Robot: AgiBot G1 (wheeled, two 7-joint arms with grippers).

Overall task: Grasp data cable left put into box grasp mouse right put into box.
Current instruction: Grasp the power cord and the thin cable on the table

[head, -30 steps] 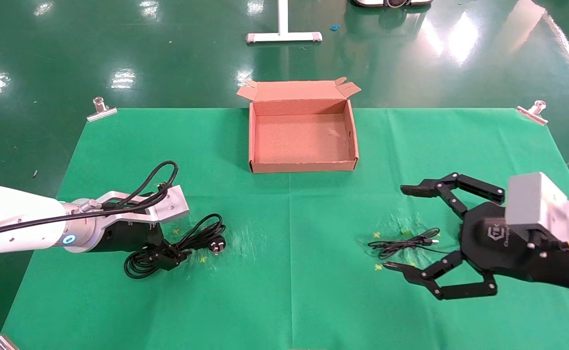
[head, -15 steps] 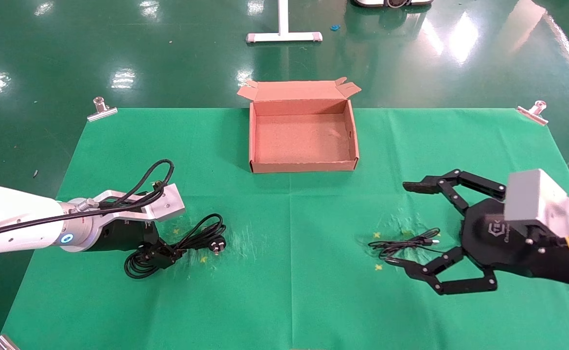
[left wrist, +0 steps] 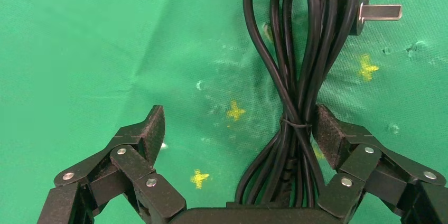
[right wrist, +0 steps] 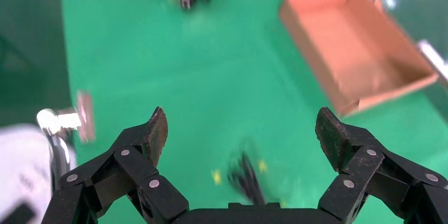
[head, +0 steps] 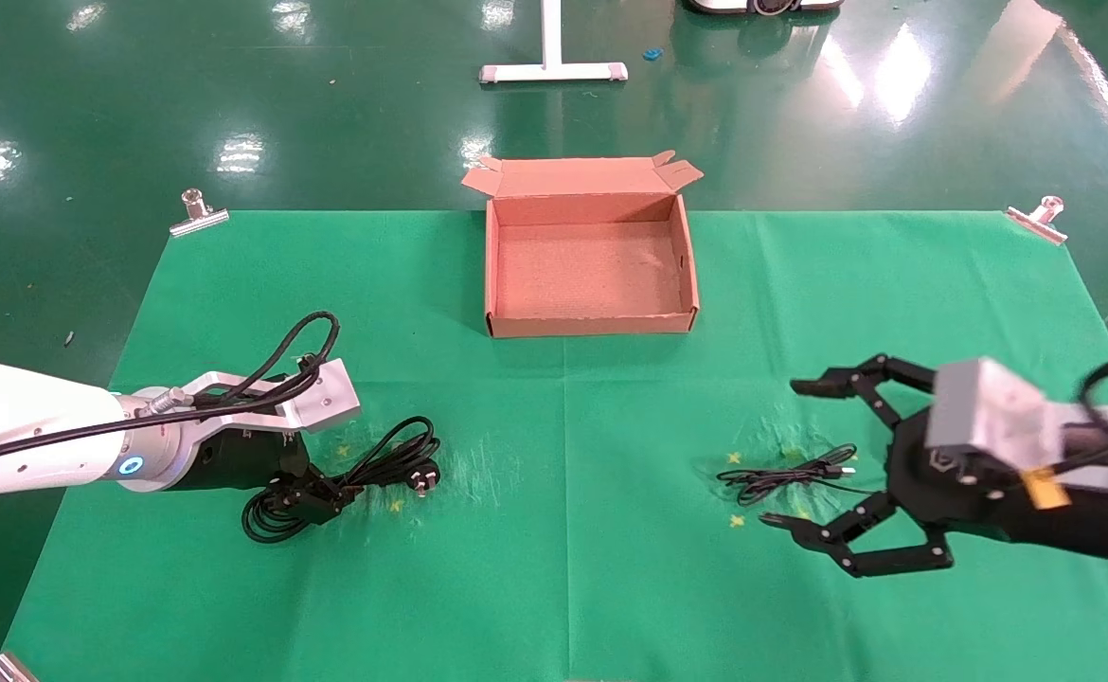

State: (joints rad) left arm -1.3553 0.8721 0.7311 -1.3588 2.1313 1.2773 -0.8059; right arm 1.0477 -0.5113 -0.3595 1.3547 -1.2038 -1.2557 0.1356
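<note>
The data cable (head: 379,464) lies bundled on the green cloth at the left, its pronged plug (head: 421,483) toward the centre. My left gripper (head: 312,497) is down over the bundle, open. In the left wrist view the cable (left wrist: 296,76) runs between the pads, close against one pad (left wrist: 325,134), and the other pad stands well apart; the gripper (left wrist: 239,123) has not closed. My right gripper (head: 786,453) is open wide over a thin black cord (head: 786,474) with a USB end, also in the right wrist view (right wrist: 245,174). The mouse body is hidden. The box (head: 592,324) stands open and empty at the back centre.
Metal clips hold the cloth at the back left corner (head: 196,213) and the back right corner (head: 1037,218). A white stand base (head: 552,71) is on the floor behind the table. The box also shows in the right wrist view (right wrist: 364,39).
My right gripper has dropped lower and drawn back a little over the thin cord, still open. My left gripper sank slightly onto the cable bundle, then stayed put.
</note>
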